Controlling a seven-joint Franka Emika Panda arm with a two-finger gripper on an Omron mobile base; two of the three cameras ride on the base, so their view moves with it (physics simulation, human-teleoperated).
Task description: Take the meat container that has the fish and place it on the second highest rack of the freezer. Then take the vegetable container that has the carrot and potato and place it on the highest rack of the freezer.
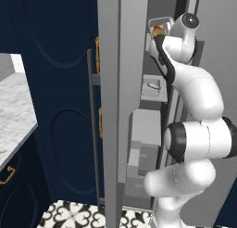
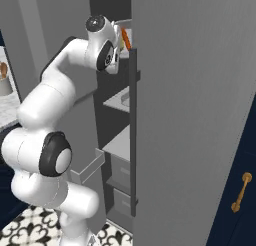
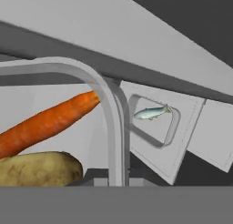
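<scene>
High inside the freezer [image 1: 152,129] my gripper [image 3: 114,178] is shut on the near rim of the vegetable container [image 3: 104,89]. An orange carrot [image 3: 50,120] and a tan potato [image 3: 36,168] lie in it. From the base views the vegetable container [image 1: 159,25] and its carrot [image 2: 126,38] sit right at the hand. I cannot tell whether the tray rests on the highest rack. One shelf lower, the meat container [image 3: 170,127] with its pale fish [image 3: 152,112] lies on the second highest rack [image 1: 152,96].
The open freezer door [image 1: 113,106] stands left of the arm, with its long bar handle [image 2: 133,135]. Grey drawers [image 1: 143,153] fill the lower freezer. Navy cabinets [image 1: 55,83] and a marble counter [image 1: 14,111] lie to the left.
</scene>
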